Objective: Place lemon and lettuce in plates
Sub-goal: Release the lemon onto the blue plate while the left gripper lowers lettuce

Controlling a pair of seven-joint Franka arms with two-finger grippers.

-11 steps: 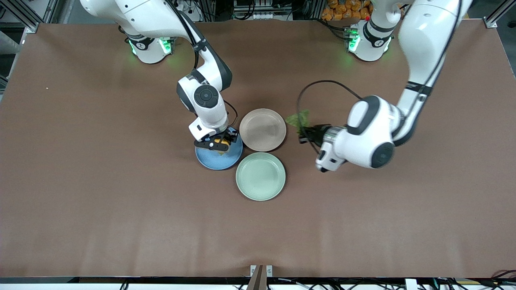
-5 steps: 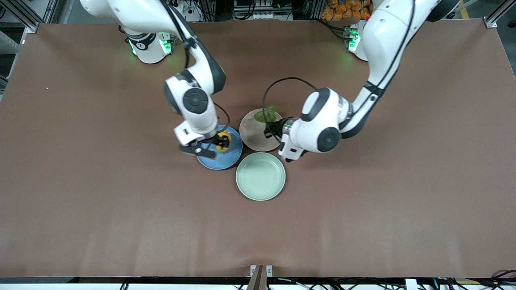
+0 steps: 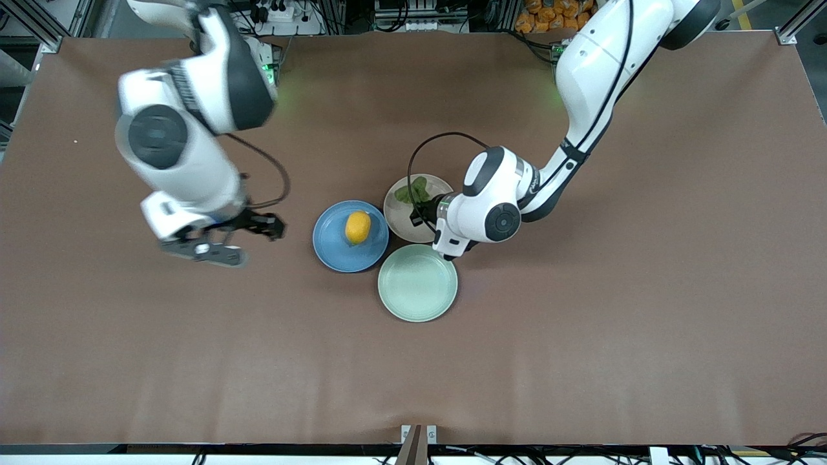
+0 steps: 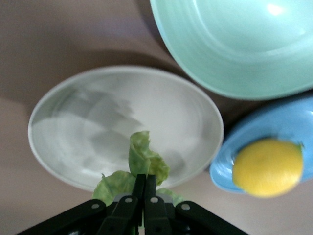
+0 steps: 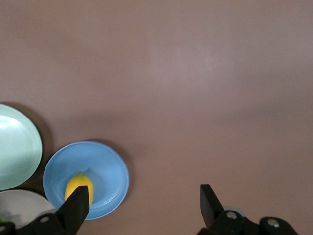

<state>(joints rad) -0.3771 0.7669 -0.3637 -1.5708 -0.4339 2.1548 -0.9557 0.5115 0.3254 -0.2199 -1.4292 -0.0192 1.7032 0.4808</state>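
The lemon (image 3: 358, 227) lies in the blue plate (image 3: 336, 248), free of any gripper. My right gripper (image 3: 238, 240) is open and empty, up over bare table toward the right arm's end, well apart from the blue plate. My left gripper (image 3: 421, 212) is shut on the lettuce (image 3: 413, 192) and holds it over the beige-pink plate (image 3: 400, 219). In the left wrist view the shut fingers (image 4: 140, 188) pinch the green leaf (image 4: 145, 157) just above the beige plate's rim (image 4: 73, 98). The right wrist view shows the lemon (image 5: 79, 188) in the blue plate (image 5: 105, 166) beside one open fingertip (image 5: 78, 205).
A pale mint-green plate (image 3: 417, 282) sits empty, nearer the front camera than the other two plates and touching them. It also shows in the left wrist view (image 4: 234, 49) and the right wrist view (image 5: 14, 147). Brown table (image 3: 581, 323) surrounds the plates.
My right gripper let go of the lemon in the blue plate and rose away toward the right arm's end. My left gripper carried the lettuce from beside the beige plate to over it.
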